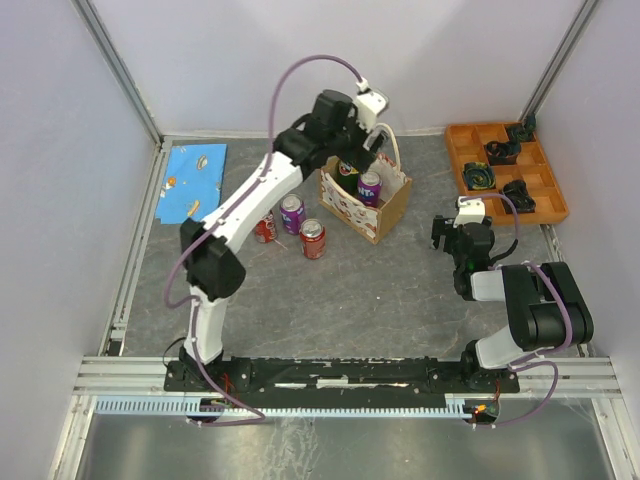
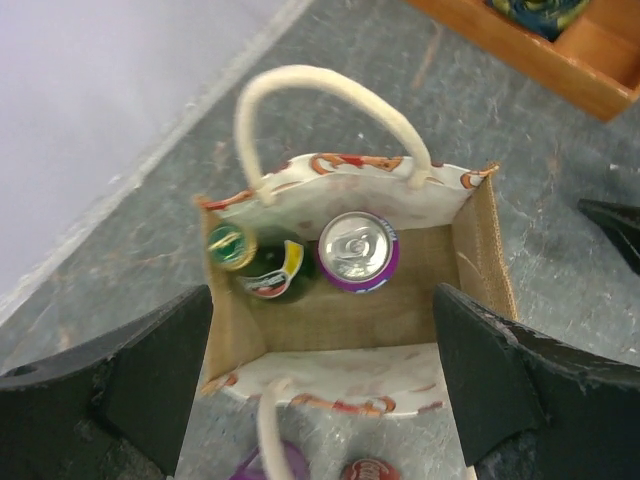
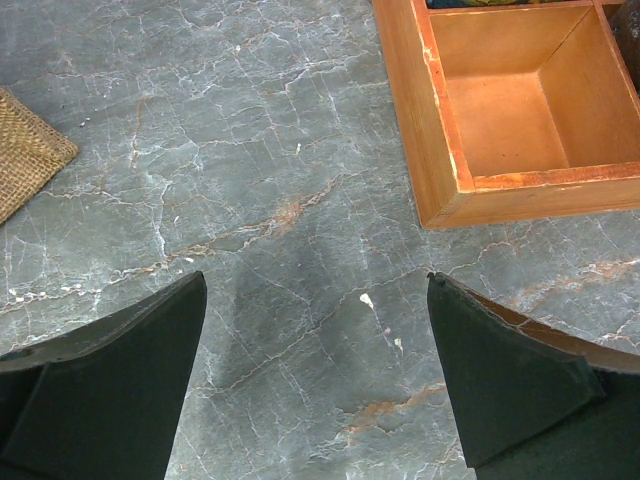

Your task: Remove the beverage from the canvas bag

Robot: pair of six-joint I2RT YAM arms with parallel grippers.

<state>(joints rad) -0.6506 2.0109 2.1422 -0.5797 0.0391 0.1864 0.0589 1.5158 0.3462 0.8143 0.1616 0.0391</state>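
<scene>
**Left hand spread wide over the open bag, both drinks inside**

On the top camera I see the canvas bag [image 1: 350,210] at upper centre of the frame, standing on the grey bench [image 1: 350,300]. The left arm [image 1: 250,195] reaches over its mouth. Three loose cans [image 1: 291,213] stand just left of the bag. A blue sheet [image 1: 195,180] lies upper left and the orange tray [image 1: 452,150] upper right. The right arm [image 1: 530,310] sits folded at lower right, well apart from the bag.

On the left wrist camera, the left hand [image 2: 322,295] gapes wide and grips nothing, its fingers [image 2: 150,370] flanking the bag from the lower corners. Inside, a purple can [image 2: 358,250] stands upright at centre, with a green bottle [image 2: 272,272] just beside it on the left.

On the right wrist camera, the right hand [image 3: 315,285] is spread wide and empty above bare bench. The tray's corner shows upper right and a bag corner at the left edge.
</scene>
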